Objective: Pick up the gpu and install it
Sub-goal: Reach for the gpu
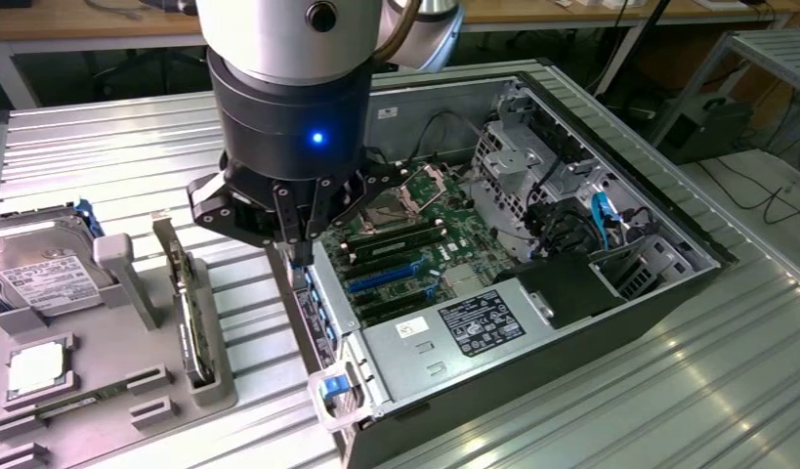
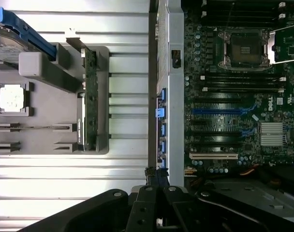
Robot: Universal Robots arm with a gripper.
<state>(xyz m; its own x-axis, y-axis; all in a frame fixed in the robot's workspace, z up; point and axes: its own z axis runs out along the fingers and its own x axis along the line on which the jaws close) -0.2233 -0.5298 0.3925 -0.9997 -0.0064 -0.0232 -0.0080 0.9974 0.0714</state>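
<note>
Tool [image 1: 295,256] hangs over the open case [image 1: 693,234], its fingers pressed together to a narrow tip with nothing between them. The tip sits right at the case wall that faces the tray [image 1: 113,391]; whether it touches the wall cannot be told. In the wrist view the closed tool [image 2: 155,173] lies over that same wall, beside a row of blue tabs [image 2: 160,112].

The gpu [image 1: 185,293] stands on edge in a slot of the grey tray, at the tray side nearest the case and apart from the tool. From the wrist it shows as a thin green strip [image 2: 90,96] running along the tray's edge, upright in its holder.

On the tray, farther from the case, a drive [image 1: 41,269] with a white label leans in its stand. A cpu [image 1: 37,363] lies flat in a square pocket, and a ram stick [image 1: 80,401] lies in a low groove.

The case lies on its side on the ribbed metal desk [image 1: 100,156], with its cover off. Inside is a green board [image 1: 426,244] with an empty socket [image 1: 393,200], blue slots [image 1: 380,278] and dark ram slots between them. A silver supply [image 1: 478,322] with a black label fills the near end of the case.
</note>
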